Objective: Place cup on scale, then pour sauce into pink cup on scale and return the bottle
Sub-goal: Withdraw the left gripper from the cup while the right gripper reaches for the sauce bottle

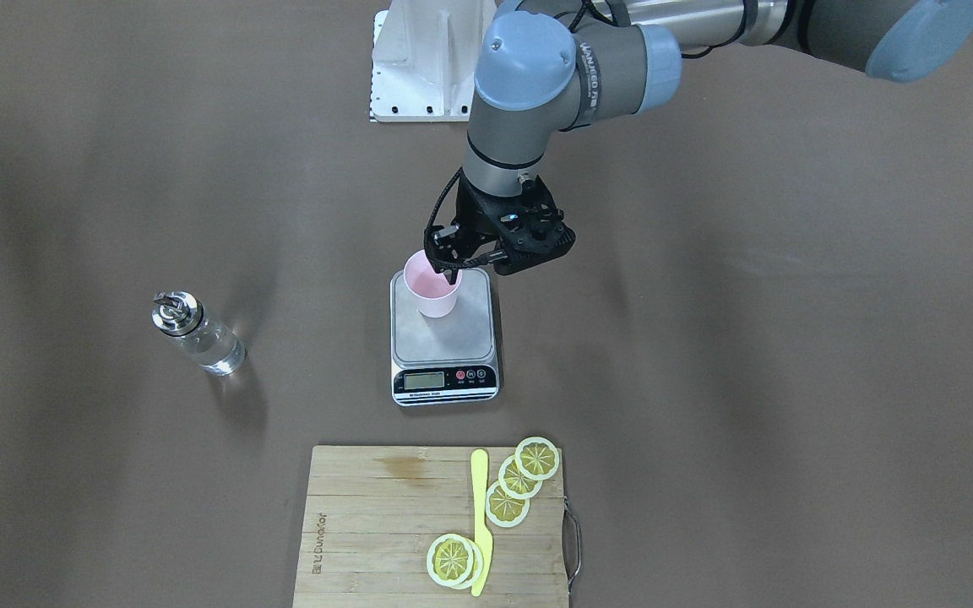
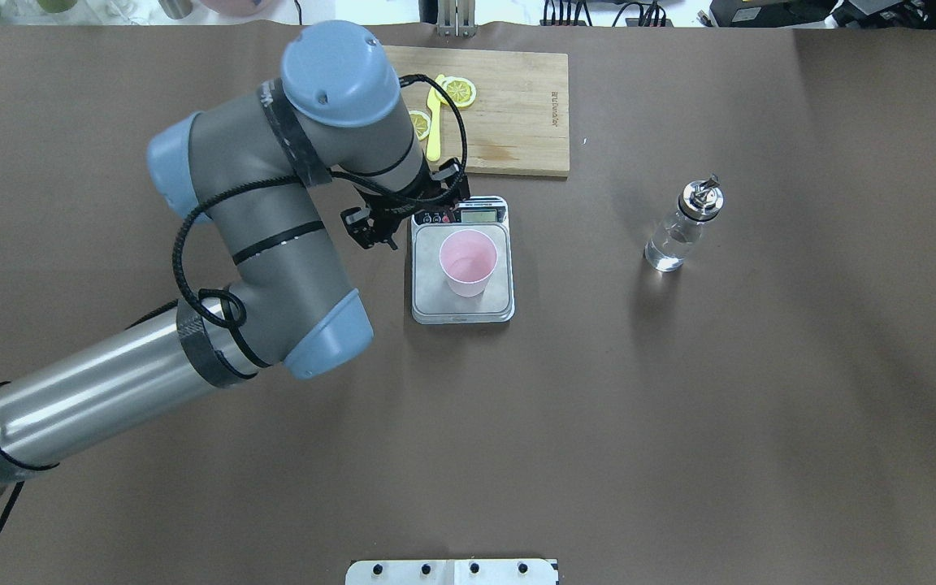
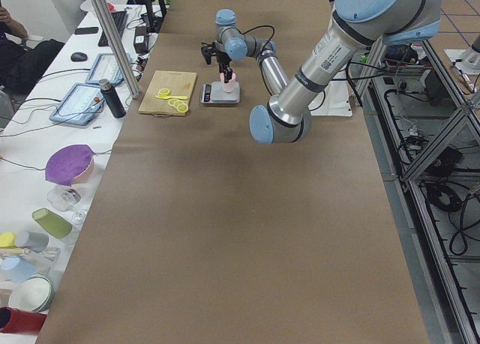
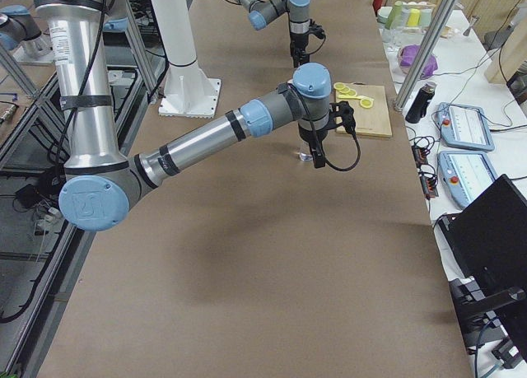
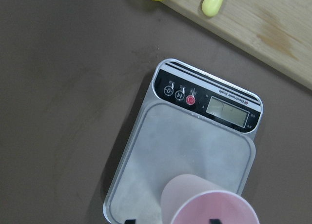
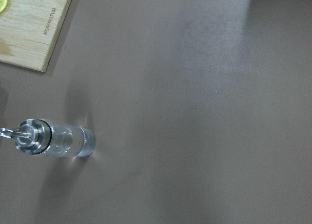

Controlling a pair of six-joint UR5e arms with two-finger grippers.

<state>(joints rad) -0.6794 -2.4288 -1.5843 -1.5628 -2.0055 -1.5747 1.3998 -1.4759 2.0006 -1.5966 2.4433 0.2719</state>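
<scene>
The pale pink cup [image 1: 432, 287] stands upright on the silver platform of the scale [image 1: 444, 338], toward the robot's side of it. My left gripper [image 1: 453, 272] hangs just over the cup's rim. In the left wrist view one fingertip [image 5: 213, 220] shows over the cup's [image 5: 209, 209] inside and the other outside its wall, apart from it, so the gripper is open. The clear bottle [image 1: 199, 333] with its metal pourer stands alone on the table, with clear sauce in it, and it also shows in the right wrist view [image 6: 53, 138]. My right gripper [image 4: 318, 160] hangs high above the bottle; I cannot tell its state.
A bamboo cutting board [image 1: 385, 523] with lemon slices [image 1: 520, 481] and a yellow knife [image 1: 480, 523] lies beyond the scale on the operators' side. A white mounting plate [image 1: 427, 59] sits by the robot's base. Brown table surface [image 1: 748, 380] surrounds the scale.
</scene>
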